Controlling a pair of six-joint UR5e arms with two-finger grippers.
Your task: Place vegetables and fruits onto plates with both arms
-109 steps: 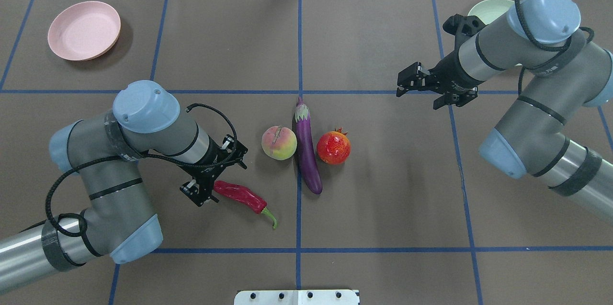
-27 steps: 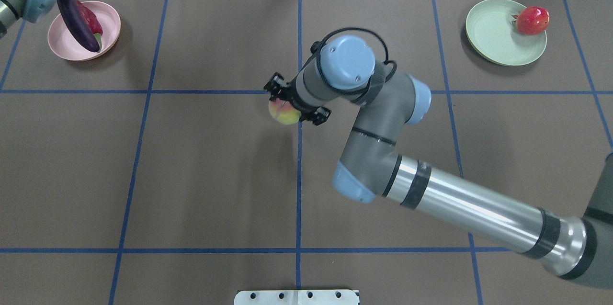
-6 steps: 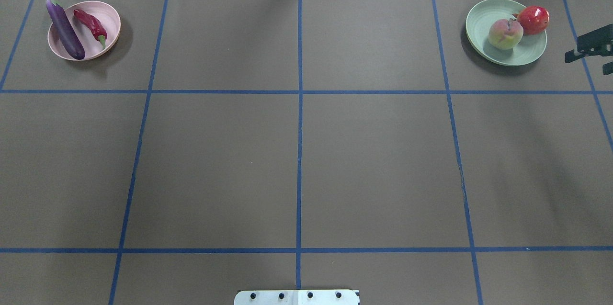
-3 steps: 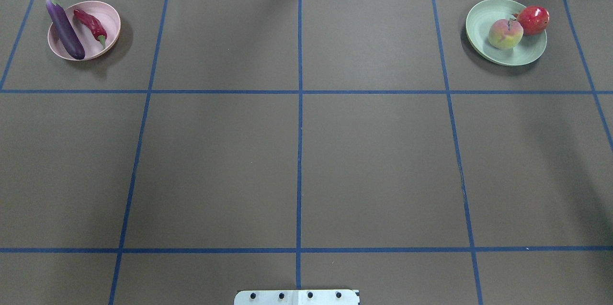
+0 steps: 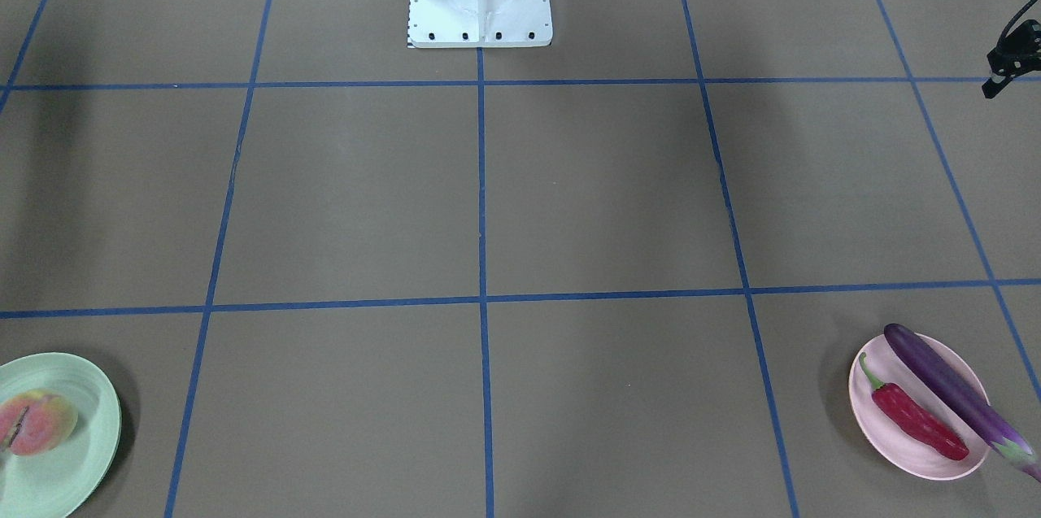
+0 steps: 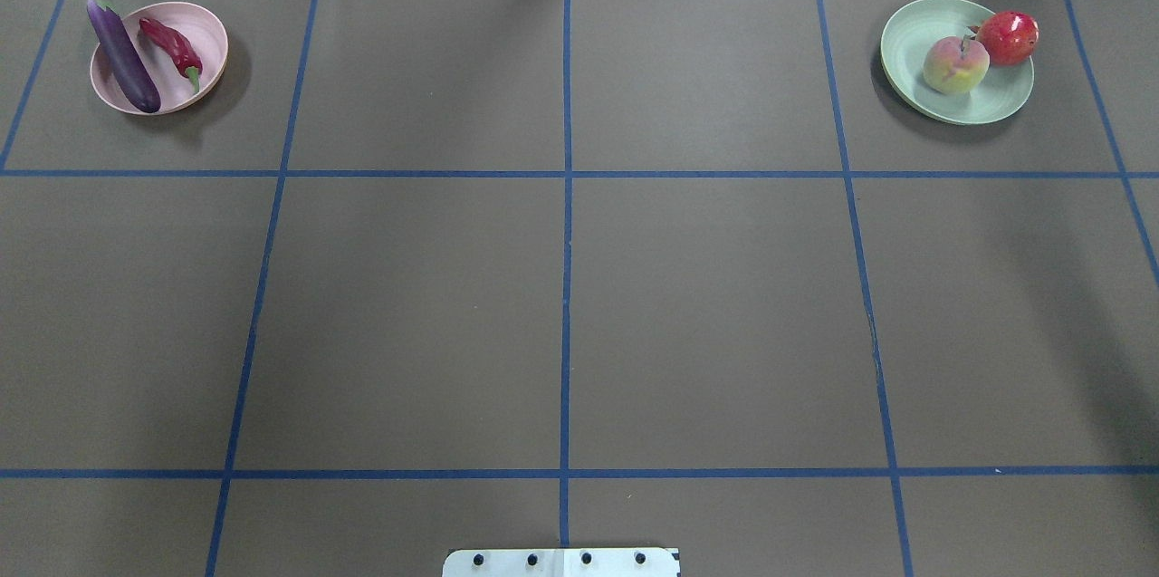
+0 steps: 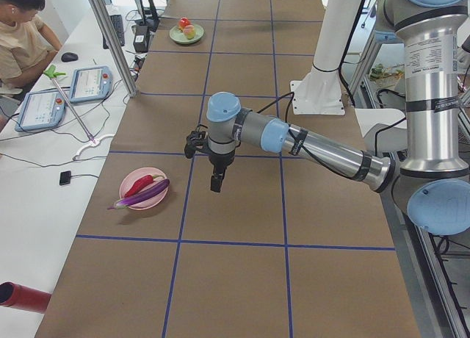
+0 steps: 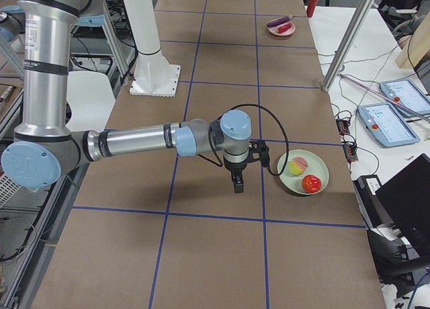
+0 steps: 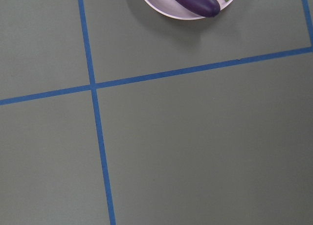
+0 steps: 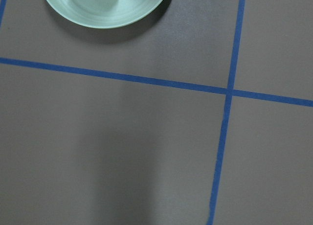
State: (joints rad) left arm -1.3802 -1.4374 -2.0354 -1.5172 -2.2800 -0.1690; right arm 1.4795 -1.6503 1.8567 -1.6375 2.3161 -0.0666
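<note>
The purple eggplant (image 6: 122,56) and the red chili (image 6: 170,44) lie on the pink plate (image 6: 208,33) at the far left; the eggplant's cap hangs over the rim. The peach (image 6: 955,65) and the pomegranate (image 6: 1007,37) sit on the mint plate (image 6: 914,33) at the far right. Neither arm shows in the overhead view. The left gripper (image 7: 215,184) hangs over bare table beside the pink plate (image 7: 132,187). The right gripper (image 8: 237,185) hangs beside the mint plate (image 8: 295,181). Both are open. The wrist views show only plate edges, parts of the food and table.
The white base block (image 6: 561,562) stands at the near table edge. Blue tape lines grid the brown table. An operator (image 7: 22,22), tablets and metal posts stand along the far side. A red cylinder (image 7: 22,297) lies off the table's end.
The black part of the right gripper at the overhead view's right edge one second ago has left that view. Fruits, vegetables and plates have not moved.
</note>
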